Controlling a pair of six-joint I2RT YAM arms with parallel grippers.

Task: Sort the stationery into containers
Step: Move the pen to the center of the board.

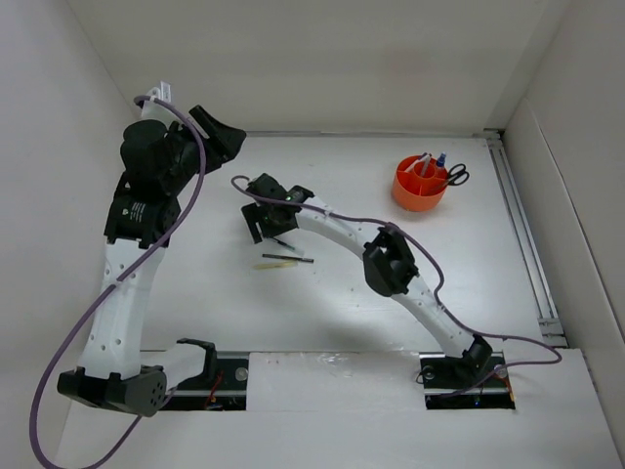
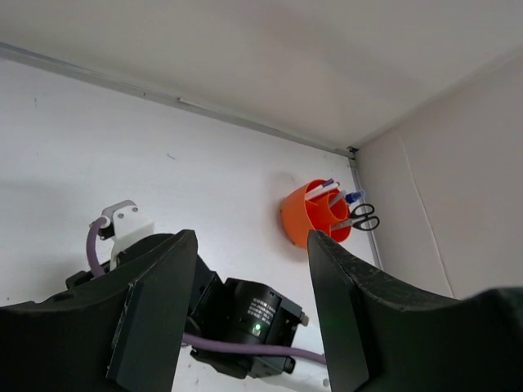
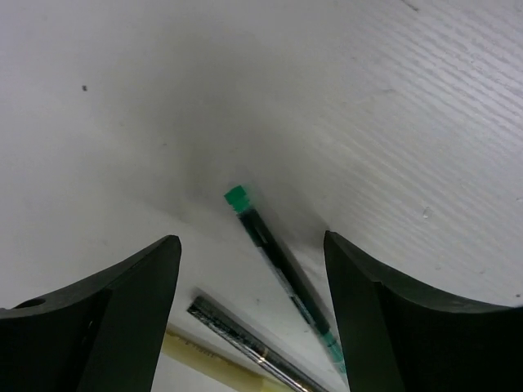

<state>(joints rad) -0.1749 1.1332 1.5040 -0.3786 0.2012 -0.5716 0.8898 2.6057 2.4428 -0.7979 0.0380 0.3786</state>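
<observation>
The round bright orange plastic organiser cup [image 1: 421,186] stands toward the far right of the white desk [image 1: 469,293]. Small black-handled scissors [image 1: 457,176] are already in it, their loops poking out over the rim, and a couple of pens [image 1: 426,161] stand in its compartments.

Well apart from the cup, over toward the left arm's side, three pieces lie flat on the desk. One is a thin dark pen with a green end [image 3: 282,265]. Just beside it are a dark grey pen with a metallic sheen [image 3: 245,341] and a pale yellow stick [image 3: 192,353], lying side by side and close enough that I can't tell if they touch.

The right jaws are spread wide and empty, low over the green-ended pen, one finger either side of it. The left jaws are only part open and empty, held high and farther from the cup than the pens are.

I'd judge the pen light, stiff and smooth-barrelled, so it may roll or skid when nudged. The best hold looks to be across the barrel near its middle, with the fingertips right down at the desk. The two neighbours lie close enough that the jaws might catch one of them as well.
</observation>
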